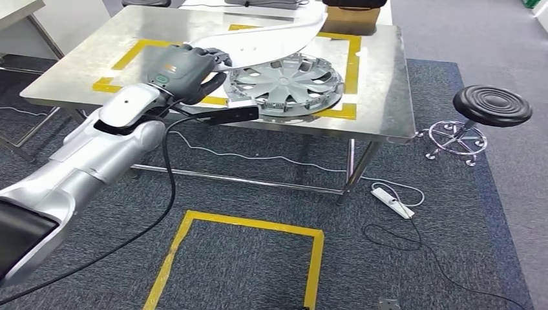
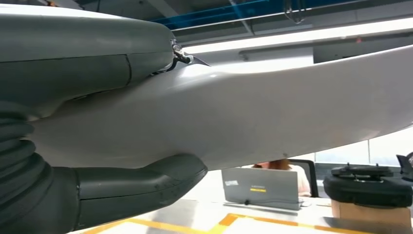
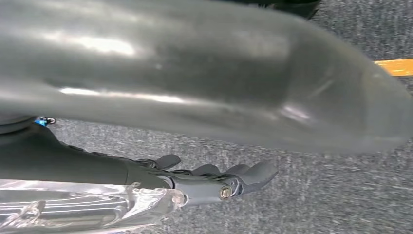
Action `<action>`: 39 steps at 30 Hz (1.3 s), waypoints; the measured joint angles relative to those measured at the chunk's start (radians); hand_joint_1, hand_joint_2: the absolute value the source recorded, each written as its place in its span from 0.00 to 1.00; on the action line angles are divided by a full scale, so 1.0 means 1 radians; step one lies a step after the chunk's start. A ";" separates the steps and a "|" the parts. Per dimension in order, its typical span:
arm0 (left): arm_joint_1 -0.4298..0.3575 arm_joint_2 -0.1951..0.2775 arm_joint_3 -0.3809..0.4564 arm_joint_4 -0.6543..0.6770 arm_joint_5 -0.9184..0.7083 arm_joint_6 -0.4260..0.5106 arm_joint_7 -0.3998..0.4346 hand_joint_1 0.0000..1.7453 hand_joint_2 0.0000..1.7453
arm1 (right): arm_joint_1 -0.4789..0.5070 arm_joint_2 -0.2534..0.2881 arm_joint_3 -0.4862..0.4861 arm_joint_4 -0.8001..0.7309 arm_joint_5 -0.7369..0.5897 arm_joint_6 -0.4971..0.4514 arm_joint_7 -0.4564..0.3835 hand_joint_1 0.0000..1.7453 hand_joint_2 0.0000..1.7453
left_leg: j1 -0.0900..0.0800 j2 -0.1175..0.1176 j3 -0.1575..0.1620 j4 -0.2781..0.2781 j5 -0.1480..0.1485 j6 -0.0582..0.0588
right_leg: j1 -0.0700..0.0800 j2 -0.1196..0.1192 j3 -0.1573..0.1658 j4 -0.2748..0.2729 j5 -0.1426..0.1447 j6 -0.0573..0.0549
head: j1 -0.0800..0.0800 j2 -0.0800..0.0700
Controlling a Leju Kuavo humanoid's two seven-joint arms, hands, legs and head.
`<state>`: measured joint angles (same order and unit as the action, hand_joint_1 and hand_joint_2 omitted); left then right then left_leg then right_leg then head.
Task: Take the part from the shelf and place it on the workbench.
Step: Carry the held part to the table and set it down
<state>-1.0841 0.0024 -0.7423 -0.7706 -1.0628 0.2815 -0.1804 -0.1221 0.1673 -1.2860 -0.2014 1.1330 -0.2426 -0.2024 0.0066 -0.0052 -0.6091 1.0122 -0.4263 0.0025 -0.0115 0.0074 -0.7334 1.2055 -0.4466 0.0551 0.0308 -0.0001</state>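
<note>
My left hand (image 1: 184,68) reaches over the near left part of the steel workbench (image 1: 381,97) and grips one end of a long, curved white part (image 1: 271,40). The part stretches to the right, above a silver hubcap (image 1: 287,84) that lies inside a yellow taped rectangle (image 1: 352,58). Up close, the white part (image 2: 253,112) sits between the hand's grey cover (image 2: 97,48) and its thumb (image 2: 141,183). My right hand (image 3: 209,178) hangs over grey carpet with its fingers loosely apart and nothing in them.
A cardboard box (image 1: 352,16) stands at the bench's far edge. A black stool (image 1: 491,106) is to the right of the bench. A white power strip (image 1: 392,201) and cables lie on the carpet. A yellow taped square (image 1: 245,223) marks the floor in front.
</note>
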 joint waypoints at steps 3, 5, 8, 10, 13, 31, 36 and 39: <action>-0.002 -0.002 0.000 0.000 0.000 -0.001 0.000 1.00 1.00 | -0.002 0.000 0.000 0.000 0.000 0.000 0.000 0.00 0.00 | -0.005 -0.002 0.010 0.002 -0.013 -0.013 | 0.003 -0.002 0.073 -0.153 0.054 -0.008 | -0.001 0.000; -0.003 -0.002 0.000 0.000 0.000 -0.002 0.000 1.00 1.00 | -0.003 0.000 0.000 0.000 0.001 0.000 0.000 0.00 0.00 | -0.005 -0.002 0.012 -0.002 -0.015 -0.024 | 0.005 -0.001 0.080 -0.165 0.045 -0.017 | -0.002 0.000; -0.004 -0.001 0.002 -0.001 0.000 -0.003 0.000 1.00 1.00 | -0.002 -0.001 0.001 0.000 0.002 0.000 0.000 0.00 0.00 | -0.003 -0.001 -0.004 0.040 -0.044 -0.041 | 0.000 0.000 0.092 -0.174 0.042 -0.034 | -0.007 0.000; -0.001 0.002 0.002 -0.002 0.000 -0.003 0.000 1.00 1.00 | -0.003 -0.001 0.002 0.000 0.003 0.000 0.000 0.00 0.00 | -0.002 -0.001 -0.069 0.159 -0.094 -0.048 | -0.002 0.000 0.100 -0.177 0.037 -0.043 | -0.011 0.000; 0.013 0.008 0.001 -0.002 0.000 -0.004 0.000 1.00 1.00 | -0.002 -0.001 0.002 0.000 0.004 0.000 0.000 0.00 0.00 | 0.001 -0.001 -0.152 0.279 -0.106 -0.052 | -0.003 0.001 0.113 -0.177 0.025 -0.044 | -0.012 0.000; 0.046 0.032 0.003 -0.026 0.000 -0.005 0.006 1.00 1.00 | 0.003 -0.003 0.019 0.000 0.017 -0.002 0.009 0.00 0.00 | -0.001 -0.006 0.017 -0.007 -0.010 0.002 | 0.001 0.000 0.015 -0.035 0.017 -0.006 | -0.001 0.000; 0.046 0.035 0.003 -0.032 -0.001 -0.006 0.007 1.00 1.00 | 0.001 -0.003 0.021 0.000 0.018 -0.003 0.011 0.00 0.00 | -0.004 -0.008 0.026 -0.010 -0.027 -0.023 | 0.006 0.001 0.080 -0.173 0.053 -0.020 | -0.006 0.000; 0.044 0.039 0.004 -0.038 -0.002 -0.006 0.007 1.00 1.00 | 0.001 -0.003 0.021 0.000 0.018 -0.004 0.011 0.00 0.00 | -0.003 -0.006 -0.001 0.050 -0.061 -0.040 | 0.000 0.001 0.094 -0.183 0.047 -0.036 | -0.013 0.000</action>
<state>-1.0406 0.0411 -0.7383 -0.8083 -1.0643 0.2760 -0.1735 -0.1209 0.1640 -1.2651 -0.2014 1.1512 -0.2464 -0.1913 0.0040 -0.0116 -0.6103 1.0617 -0.4876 -0.0371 -0.0118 0.0085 -0.6395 1.0223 -0.3999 0.0195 0.0178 -0.0002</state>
